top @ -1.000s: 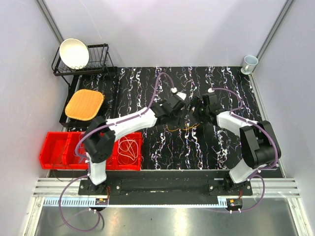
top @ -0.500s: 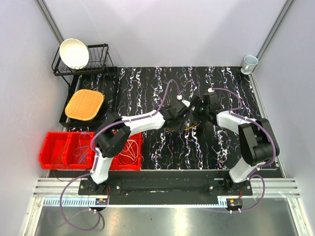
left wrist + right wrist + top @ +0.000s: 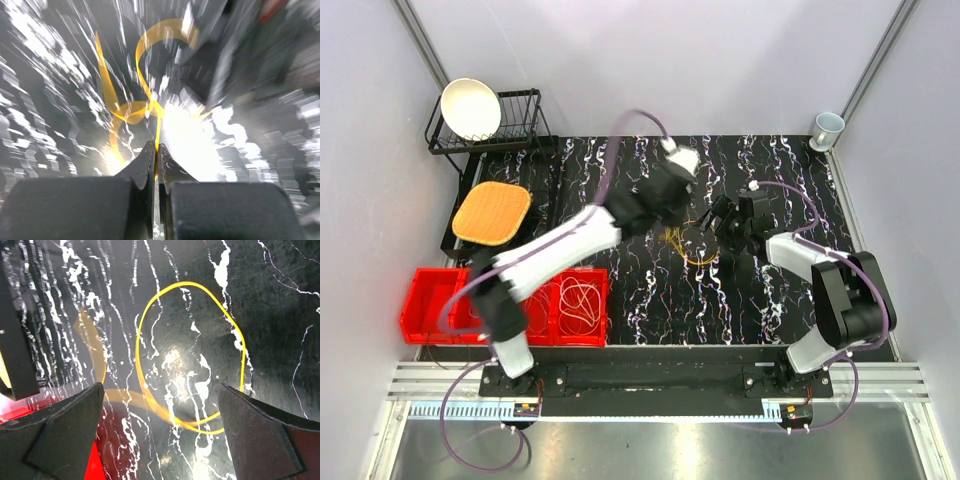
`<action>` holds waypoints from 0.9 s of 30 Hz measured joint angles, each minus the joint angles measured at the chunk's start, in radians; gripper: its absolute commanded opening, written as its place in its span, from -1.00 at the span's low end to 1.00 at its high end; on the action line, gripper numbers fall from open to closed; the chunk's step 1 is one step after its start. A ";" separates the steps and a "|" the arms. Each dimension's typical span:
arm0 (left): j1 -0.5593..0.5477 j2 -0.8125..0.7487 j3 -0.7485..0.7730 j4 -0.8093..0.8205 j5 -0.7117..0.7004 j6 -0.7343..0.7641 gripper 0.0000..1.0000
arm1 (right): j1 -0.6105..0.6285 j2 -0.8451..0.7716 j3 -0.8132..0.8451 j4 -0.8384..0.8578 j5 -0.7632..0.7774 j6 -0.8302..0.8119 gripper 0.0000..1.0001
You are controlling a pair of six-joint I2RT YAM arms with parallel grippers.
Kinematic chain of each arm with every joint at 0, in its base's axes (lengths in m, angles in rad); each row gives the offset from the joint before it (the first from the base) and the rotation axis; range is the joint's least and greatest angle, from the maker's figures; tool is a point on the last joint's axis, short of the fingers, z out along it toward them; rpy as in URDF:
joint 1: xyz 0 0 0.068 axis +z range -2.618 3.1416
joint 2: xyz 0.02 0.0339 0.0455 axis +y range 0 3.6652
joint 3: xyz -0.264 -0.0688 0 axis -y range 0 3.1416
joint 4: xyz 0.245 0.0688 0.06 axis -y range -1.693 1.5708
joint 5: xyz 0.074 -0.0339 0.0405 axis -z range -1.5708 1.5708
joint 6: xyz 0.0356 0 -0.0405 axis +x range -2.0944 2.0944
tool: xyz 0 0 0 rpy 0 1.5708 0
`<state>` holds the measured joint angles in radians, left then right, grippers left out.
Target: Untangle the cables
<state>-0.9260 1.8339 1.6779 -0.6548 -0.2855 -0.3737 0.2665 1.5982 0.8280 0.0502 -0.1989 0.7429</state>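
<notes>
Black marbled desk carries the cables, a yellow-orange tangle near its middle, between the two arms. One strand is pinched tight in the left hand, raised off the surface. The right hand hangs wide open over a yellow loop, holding nothing. The risk, I judge: a fast pull could tighten the knot, or the thin strand could slip from the pinch.
</notes>
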 measured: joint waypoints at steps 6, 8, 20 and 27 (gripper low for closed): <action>0.000 -0.377 0.032 0.030 -0.060 0.000 -1.00 | 0.000 -0.064 -0.031 0.045 0.003 0.004 0.99; 0.000 -0.444 -0.014 0.057 -0.072 -0.005 -1.00 | 0.000 -0.065 -0.031 0.061 -0.003 0.005 0.99; 0.002 -0.016 -0.168 0.049 -0.029 -0.060 -1.00 | 0.000 -0.064 -0.032 0.089 -0.025 0.011 0.99; 0.002 -0.014 -0.208 0.067 -0.018 -0.131 -0.88 | 0.000 -0.063 -0.032 0.088 -0.030 0.011 0.99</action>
<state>-0.9237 1.8202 1.4696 -0.5880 -0.3031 -0.5045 0.2661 1.5349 0.7959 0.1379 -0.2291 0.7536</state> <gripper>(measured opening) 0.013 0.994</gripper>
